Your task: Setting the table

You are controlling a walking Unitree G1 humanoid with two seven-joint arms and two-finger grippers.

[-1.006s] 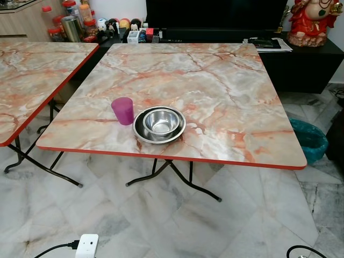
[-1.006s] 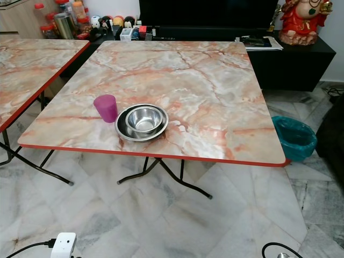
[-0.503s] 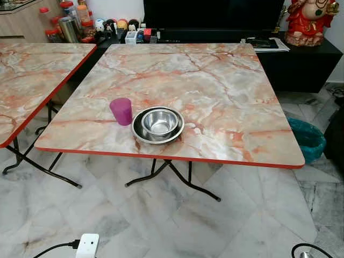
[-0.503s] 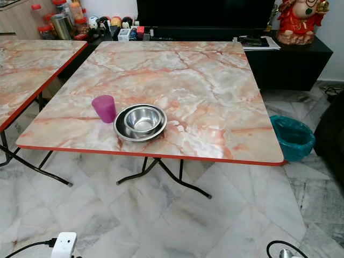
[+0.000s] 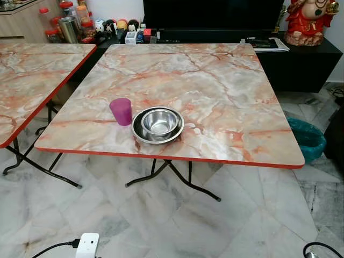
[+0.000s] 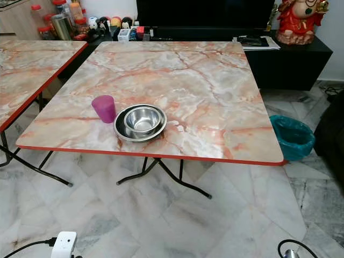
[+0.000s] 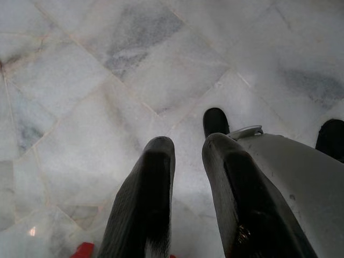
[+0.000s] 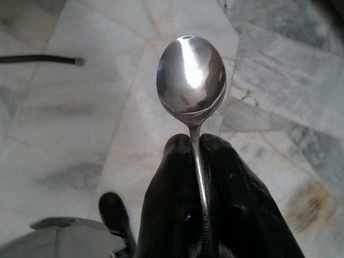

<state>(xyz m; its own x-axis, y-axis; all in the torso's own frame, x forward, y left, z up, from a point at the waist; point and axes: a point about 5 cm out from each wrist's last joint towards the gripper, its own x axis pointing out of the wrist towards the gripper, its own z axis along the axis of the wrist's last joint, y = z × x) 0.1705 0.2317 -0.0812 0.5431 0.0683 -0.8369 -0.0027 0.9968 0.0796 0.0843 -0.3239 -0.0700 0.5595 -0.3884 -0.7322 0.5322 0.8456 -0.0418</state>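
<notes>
Pinching a steel spoon [image 8: 191,80] by its thin handle, the right gripper [image 8: 198,148] hangs low over the marble floor [image 8: 64,118], bowl end projecting past the fingertips. The spoon reads as light, rigid and slick — liable to swivel or slip in so narrow a hold, so a grip nearer the neck is judged steadier. The left gripper [image 7: 185,148] hangs idle over the floor, fingers slightly parted and holding nothing.

On the worktop [image 5: 215,91], a purple cup [image 5: 121,110] stands just beside a steel bowl [image 5: 159,121] nested in a steel plate [image 5: 141,132], all close to the red front edge. Bare surface lies to the plate's right — ample room for laying the spoon. A second table [image 5: 32,75] flanks the left; a teal bin [image 5: 307,137] sits at the right.
</notes>
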